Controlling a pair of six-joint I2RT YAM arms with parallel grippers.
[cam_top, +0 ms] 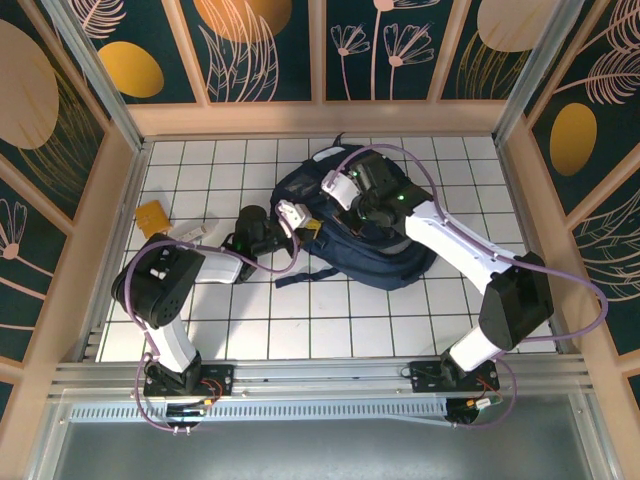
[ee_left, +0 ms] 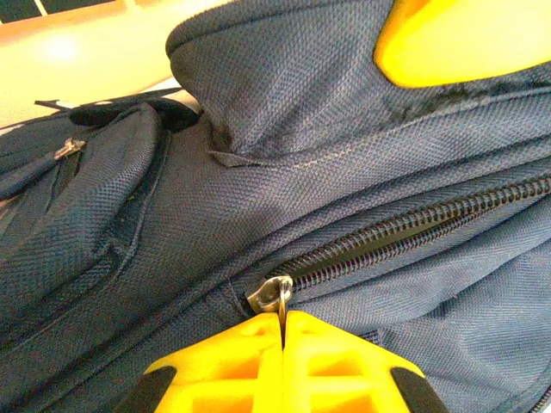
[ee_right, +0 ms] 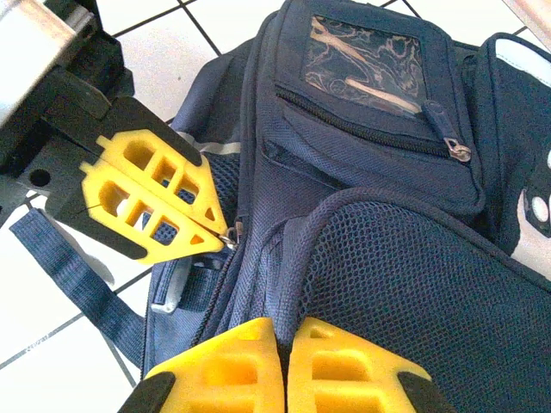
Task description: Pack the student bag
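The student bag (cam_top: 372, 245), a large navy-blue backpack, lies in the middle of the tiled table. My left gripper (ee_left: 283, 323) is shut on the metal zipper pull (ee_left: 281, 297) at the end of an open zipper (ee_left: 413, 228). In the right wrist view the left gripper (ee_right: 225, 234) pinches the same pull at the bag's side. My right gripper (ee_right: 284, 331) is shut on a raised fold of the bag's mesh-covered fabric (ee_right: 318, 249). From above, the left gripper (cam_top: 303, 220) is at the bag's left edge and the right gripper (cam_top: 338, 190) is over its top.
An orange-yellow packet (cam_top: 153, 214) lies at the far left of the table, with a small white object (cam_top: 188, 232) just right of it. A navy-blue strap (cam_top: 305, 275) trails from the bag toward the front. Wooden walls (cam_top: 110, 230) enclose the table.
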